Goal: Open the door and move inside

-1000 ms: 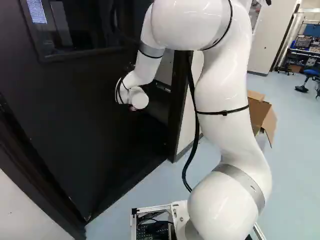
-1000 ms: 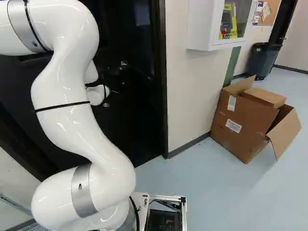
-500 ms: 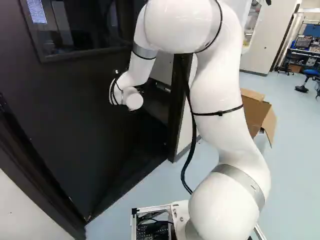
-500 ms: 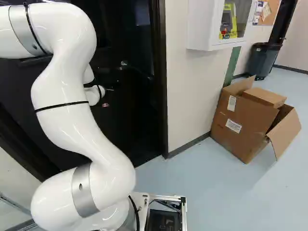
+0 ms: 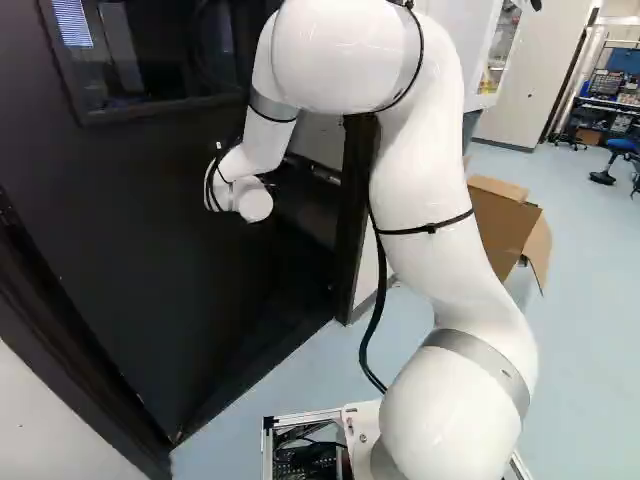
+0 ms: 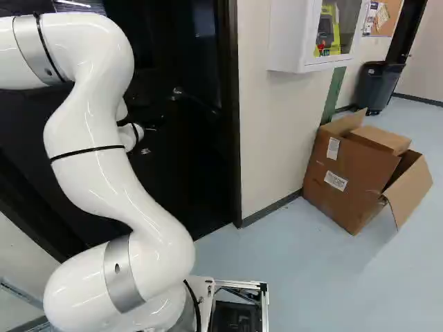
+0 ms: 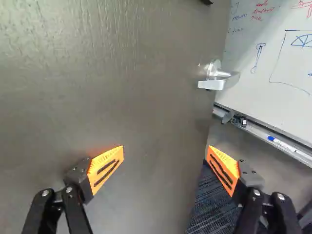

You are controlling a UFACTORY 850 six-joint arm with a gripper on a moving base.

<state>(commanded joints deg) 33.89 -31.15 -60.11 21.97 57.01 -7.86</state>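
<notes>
The dark door [image 5: 170,230] stands ajar, with a window in its upper part. In the right base view my gripper [image 6: 154,124] shows only as a dark, partly hidden shape, left of and lower than the metal lever handle [image 6: 178,91]. Seen from the wrist, the gripper [image 7: 165,152] is open, with nothing between its orange pads and the door's face [image 7: 122,97] beyond them. The door handle [image 7: 217,78] is ahead of the gripper, near the door's free edge, on the side of the finger [image 7: 223,168] that overlaps the opening. Neither finger touches the handle.
Past the door's edge are a whiteboard [image 7: 273,63] with a marker tray and dark carpet [image 7: 209,209]. The dark door frame [image 6: 232,138] borders a pale wall. An open cardboard box [image 6: 353,180] stands along that wall, below a white wall cabinet [image 6: 291,34].
My forearm and wrist have moved left in both base views, farther from the handle's side of the door. The door and base show no visible movement.
</notes>
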